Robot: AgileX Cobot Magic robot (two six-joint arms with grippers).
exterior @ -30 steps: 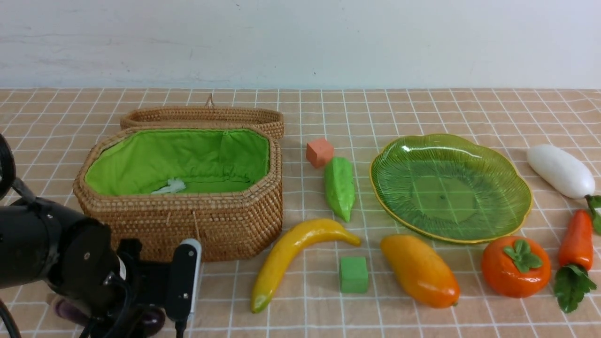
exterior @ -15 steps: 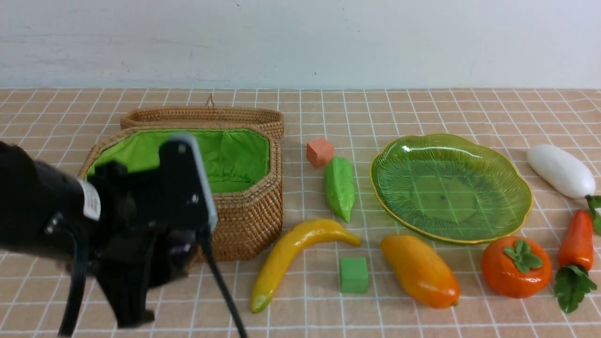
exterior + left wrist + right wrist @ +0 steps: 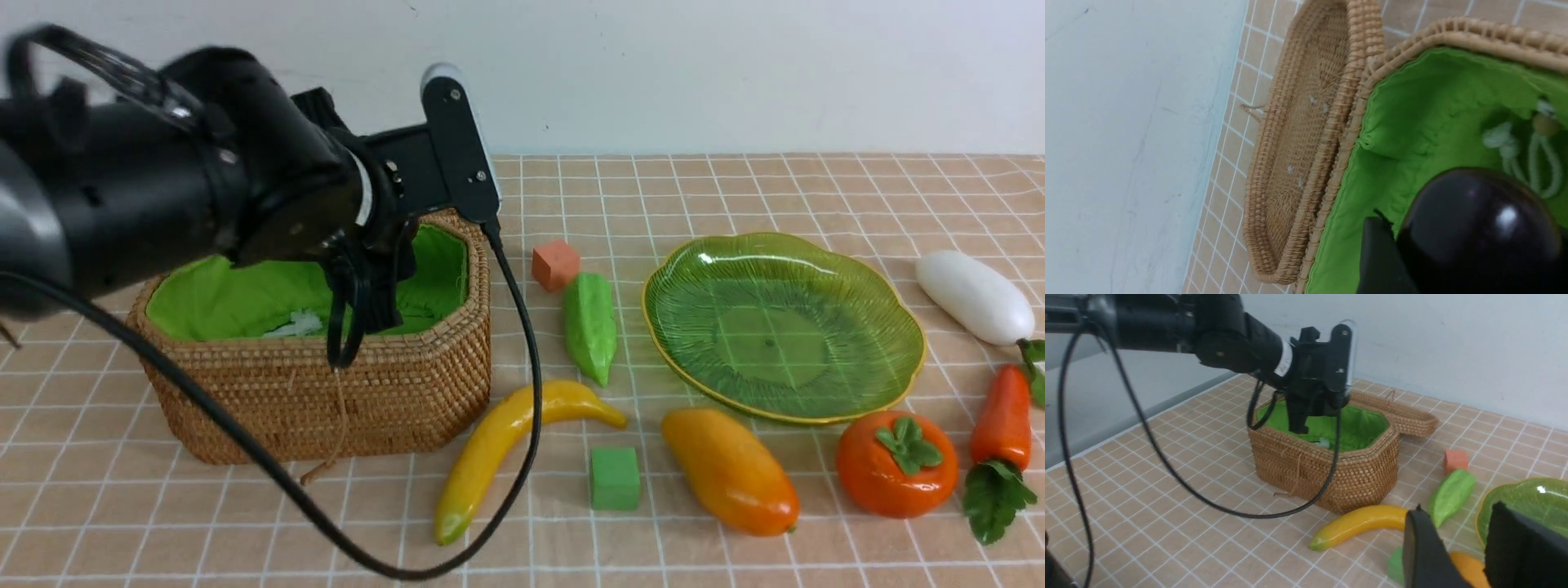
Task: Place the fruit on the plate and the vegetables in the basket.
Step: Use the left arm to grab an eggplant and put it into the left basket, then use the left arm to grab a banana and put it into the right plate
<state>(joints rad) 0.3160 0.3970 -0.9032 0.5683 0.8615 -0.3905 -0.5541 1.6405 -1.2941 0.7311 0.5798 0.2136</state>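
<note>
One eggplant (image 3: 1478,220) is pinched in the left gripper (image 3: 380,310), over the wicker basket (image 3: 326,392); the right gripper (image 3: 1457,547) has its fingers spread apart; the banana (image 3: 514,441), mango (image 3: 731,474) and persimmon (image 3: 898,464) lie on the table (image 3: 571,547), near the green glass plate (image 3: 784,327).

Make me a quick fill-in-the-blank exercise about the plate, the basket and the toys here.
1. The plate is made to look like ribbed glass coloured ____.
2. The lining of the basket is ____.
3. The left gripper holds the ____.

Missing words: green; green; eggplant.
</note>
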